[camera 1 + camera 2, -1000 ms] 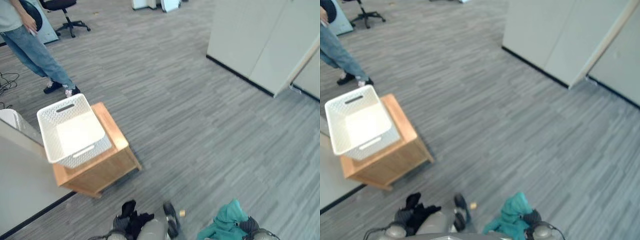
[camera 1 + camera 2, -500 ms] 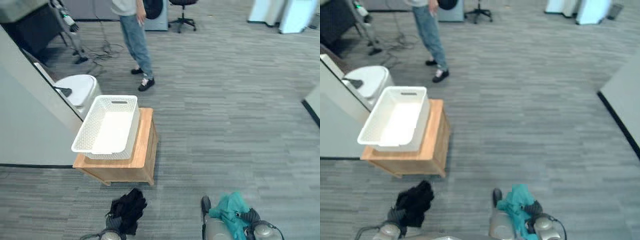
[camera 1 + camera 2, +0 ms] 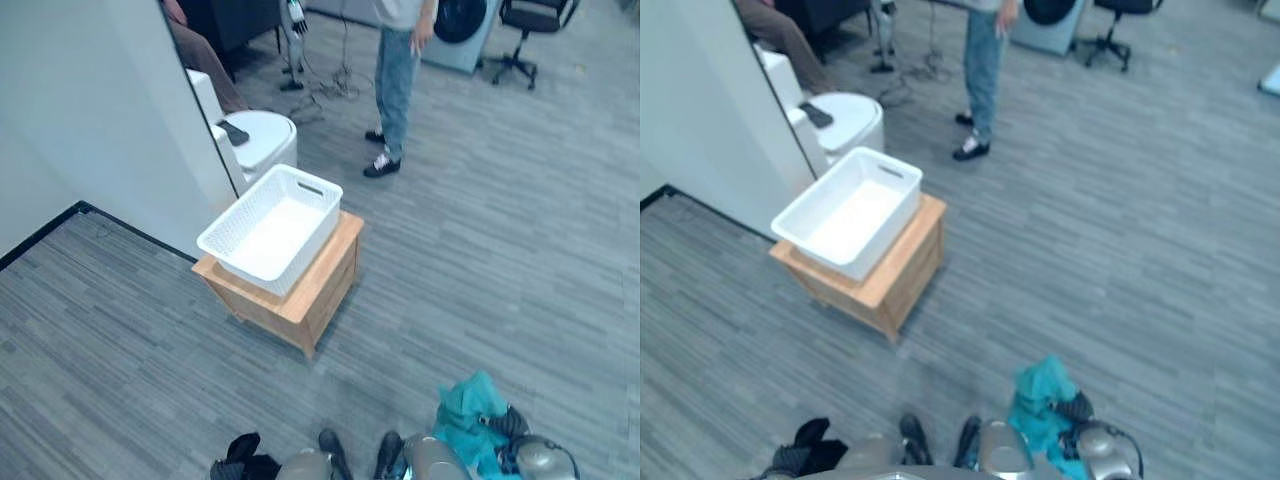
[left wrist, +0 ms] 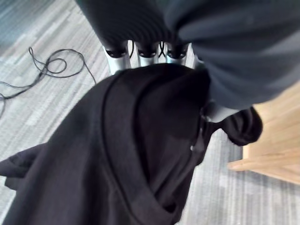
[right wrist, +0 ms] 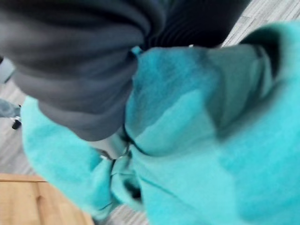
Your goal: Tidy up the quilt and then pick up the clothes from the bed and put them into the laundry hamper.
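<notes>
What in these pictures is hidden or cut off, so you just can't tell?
- Left hand: fingertips buried in the black garment, left wrist view.
- Right hand: fingers covered by the teal garment, right wrist view.
- Person: cut off above the waist by the top edge, left eye view.
- White hamper: near inner wall hidden behind its rim.

Left of centre in my head view, a low wooden bench (image 3: 318,290) stands on the grey plank floor (image 3: 520,260). A white perforated laundry hamper (image 3: 270,228) sits on its top, overhanging the upper-left edge.
</notes>
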Motion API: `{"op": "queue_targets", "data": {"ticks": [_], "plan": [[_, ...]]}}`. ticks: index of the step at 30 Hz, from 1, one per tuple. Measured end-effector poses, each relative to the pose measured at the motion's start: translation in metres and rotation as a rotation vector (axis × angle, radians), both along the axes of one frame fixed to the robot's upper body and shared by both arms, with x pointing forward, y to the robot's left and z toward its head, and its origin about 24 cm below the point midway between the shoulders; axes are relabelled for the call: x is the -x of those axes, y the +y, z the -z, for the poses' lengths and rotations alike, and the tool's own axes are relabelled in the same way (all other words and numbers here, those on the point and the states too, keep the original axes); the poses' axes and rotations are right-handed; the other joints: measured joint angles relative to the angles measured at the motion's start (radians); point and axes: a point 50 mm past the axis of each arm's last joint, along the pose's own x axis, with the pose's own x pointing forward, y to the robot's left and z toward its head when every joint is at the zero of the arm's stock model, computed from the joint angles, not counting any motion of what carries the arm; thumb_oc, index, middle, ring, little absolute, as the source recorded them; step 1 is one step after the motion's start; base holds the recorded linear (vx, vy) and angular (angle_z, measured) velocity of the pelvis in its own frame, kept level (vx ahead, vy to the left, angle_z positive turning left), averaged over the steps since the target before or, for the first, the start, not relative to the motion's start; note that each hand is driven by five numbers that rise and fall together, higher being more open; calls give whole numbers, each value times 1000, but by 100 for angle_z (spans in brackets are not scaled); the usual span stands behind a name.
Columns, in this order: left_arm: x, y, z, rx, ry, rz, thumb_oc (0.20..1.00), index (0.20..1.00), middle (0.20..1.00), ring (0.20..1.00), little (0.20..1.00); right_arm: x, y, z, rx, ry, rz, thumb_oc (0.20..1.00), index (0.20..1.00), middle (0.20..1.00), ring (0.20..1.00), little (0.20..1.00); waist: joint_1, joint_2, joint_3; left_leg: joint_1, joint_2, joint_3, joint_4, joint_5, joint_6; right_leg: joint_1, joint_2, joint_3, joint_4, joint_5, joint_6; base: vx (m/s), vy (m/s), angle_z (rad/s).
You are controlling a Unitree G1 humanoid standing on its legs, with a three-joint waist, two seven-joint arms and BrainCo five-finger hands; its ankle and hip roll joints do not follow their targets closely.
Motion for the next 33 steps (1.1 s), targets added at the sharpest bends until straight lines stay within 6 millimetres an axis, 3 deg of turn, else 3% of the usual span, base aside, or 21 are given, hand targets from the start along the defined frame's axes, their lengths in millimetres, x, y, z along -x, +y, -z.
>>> {"op": "queue_targets", "data": {"ticks": [1,2,3,5,8,9,12,13,15,16,18,19,22,24,25,26,29,30,31,32,33], "plan": [[0,1,0,-1,0,1,200,200,200,200,200,-2,2,0,-2,-4,-9,200,200,200,200,200,9,-11,0,6,-18,-15,6,12,26,-38,-35,46,95,28,33,418,-204,49],[-6,-1,-1,-6,4,42,200,200,200,200,200,-4,7,-1,-18,-26,1,200,200,200,200,200,3,3,7,-5,-2,-79,45,7,17,-69,-11,119,144,16,1,475,-344,149],[-22,-6,-4,0,-55,81,200,200,200,200,200,-4,10,-1,-32,-34,1,200,200,200,200,200,-25,49,7,-28,24,-192,9,32,7,-52,46,103,-41,5,-26,378,-297,195],[-45,-6,-12,-6,-124,109,200,200,200,200,200,-4,9,-1,-29,-35,7,200,200,200,200,200,-37,47,14,-16,11,-276,-65,99,-2,-11,50,97,-324,9,-24,412,-388,188],[-49,2,-14,-28,-118,99,200,200,200,200,200,-15,7,-5,-33,-66,23,200,200,200,200,200,-17,30,25,29,-15,-350,-115,98,-41,33,31,156,-653,90,-31,487,-518,99],[-52,6,-15,-44,-115,88,200,200,200,200,200,-19,3,-7,-44,-86,67,200,200,200,200,200,-38,26,29,33,-13,-416,-121,107,-40,49,15,228,-799,179,-21,338,-321,130],[-32,20,-13,-76,-75,44,200,200,200,200,200,-12,3,-4,-54,-75,93,200,200,200,200,200,-42,-9,16,98,-9,-485,-153,67,-94,69,-33,262,-793,251,-6,521,-543,94],[-22,24,-12,-89,-46,42,200,200,200,200,200,-10,5,-1,-60,-58,96,200,200,200,200,200,-45,-16,13,121,8,-487,-157,51,-112,85,-18,271,-773,247,-14,242,-259,38],[9,24,-5,-85,32,25,200,200,200,200,200,-18,4,-4,-58,-72,90,200,200,200,200,200,-63,35,10,142,131,-473,-117,19,-148,68,96,264,-680,290,-45,197,-264,18],[10,22,-4,-77,34,25,200,200,200,200,200,-23,2,-7,-55,-84,94,200,200,200,200,200,-62,52,7,120,151,-441,-65,35,-184,71,115,256,-676,283,-78,293,-523,11],[9,11,-1,-51,27,20,200,200,200,200,200,-40,-3,-17,-37,-136,76,200,200,200,200,200,-54,48,10,-13,187,-408,178,77,-217,87,153,215,-677,267,-139,218,-402,17],[-4,7,-3,-43,-9,31,200,200,200,200,200,-48,-4,-23,-28,-165,62,200,200,200,200,200,-50,18,34,-113,202,-363,360,114,-211,126,151,202,-703,260,-183,130,-144,23],[-15,4,-5,-36,-49,48,200,200,200,200,200,-69,0,-35,-11,-227,17,200,200,200,200,200,-32,-37,59,-138,143,-301,296,48,-223,180,150,213,-742,258,-220,225,-114,-7],[-29,-5,-7,-13,-100,77,200,200,200,200,200,-77,-11,-45,27,-261,1,200,200,200,200,200,-18,-30,69,-150,52,-246,96,52,-185,211,165,204,-792,254,-213,259,24,3],[-37,-8,-10,-6,-126,94,200,200,200,200,200,-78,-17,-50,39,-278,0,200,200,200,200,200,-30,-7,77,-157,43,-125,35,75,-136,232,189,155,-791,245,-210,140,84,50],[-39,-8,-10,-4,-127,97,200,200,200,200,200,-78,-18,-53,46,-289,-8,200,200,200,200,200,-45,16,74,-159,48,-68,31,88,-111,249,211,123,-791,242,-208,58,72,66],[-35,-7,-9,6,-117,99,200,200,200,200,200,-79,-12,-64,30,-353,-60,200,200,200,200,200,-63,52,77,-78,49,-62,-82,125,-67,296,270,98,-757,203,-168,118,49,24],[-43,-14,-8,21,-108,103,200,200,200,200,200,-84,-12,-76,36,-401,-94,200,200,200,200,200,-94,84,108,-42,69,-83,-102,127,-64,247,264,70,-567,146,-94,32,28,60],[-43,-15,-7,25,-107,107,200,200,200,200,200,-83,-11,-81,41,-421,-119,200,200,200,200,200,-115,91,110,-20,79,-84,-126,126,-62,187,254,71,-419,134,-84,84,13,80],[-42,-10,-9,4,-101,129,200,200,200,200,200,-85,-4,-94,31,-483,-167,200,200,200,200,200,-131,86,112,6,80,-89,-150,134,-51,62,218,96,-156,103,-63,111,-62,73],[-41,-4,-10,-13,-97,132,200,200,200,200,200,-85,-2,-100,25,-519,-182,200,200,200,200,200,-142,71,104,16,67,-105,-147,136,-48,18,180,116,-110,71,-51,134,-94,64]]}}
